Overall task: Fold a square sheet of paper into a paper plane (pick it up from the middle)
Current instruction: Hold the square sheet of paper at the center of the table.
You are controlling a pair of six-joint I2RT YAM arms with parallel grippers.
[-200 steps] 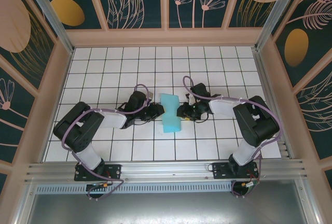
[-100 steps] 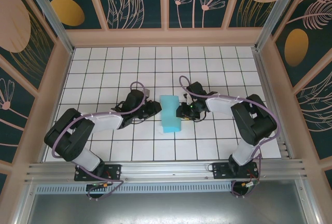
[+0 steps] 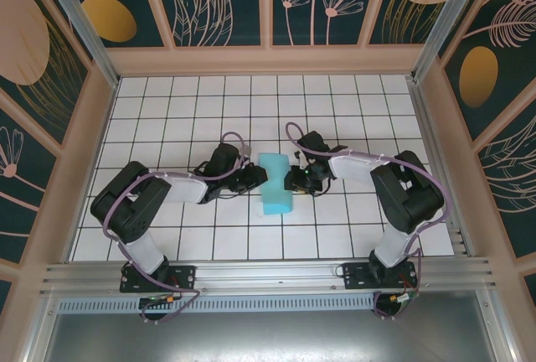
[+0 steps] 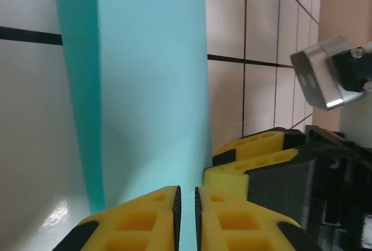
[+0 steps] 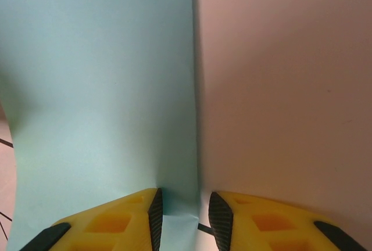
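Note:
The light-blue sheet of paper (image 3: 275, 184) lies mid-table as a tall, narrow, doubled-over strip between both grippers. My left gripper (image 3: 257, 178) sits at its left edge. In the left wrist view its jaws (image 4: 186, 196) are nearly together with cyan paper (image 4: 151, 88) showing in the thin gap. My right gripper (image 3: 292, 179) sits at the right edge. In the right wrist view (image 5: 181, 201) its pads stand apart, with the paper's edge (image 5: 99, 88) running down between them. The right gripper's yellow fingers (image 4: 261, 164) show in the left wrist view, just beyond the paper.
The table is a white tiled grid (image 3: 352, 102) boxed in by wooden walls (image 3: 268, 60) at the back and sides. An aluminium rail (image 3: 268, 276) runs along the near edge above both arm bases. The two grippers face each other less than one tile apart.
The sheet has kept much the same shape. My left gripper drew back to the left, then returned to the paper's edge. The right gripper barely shifted.

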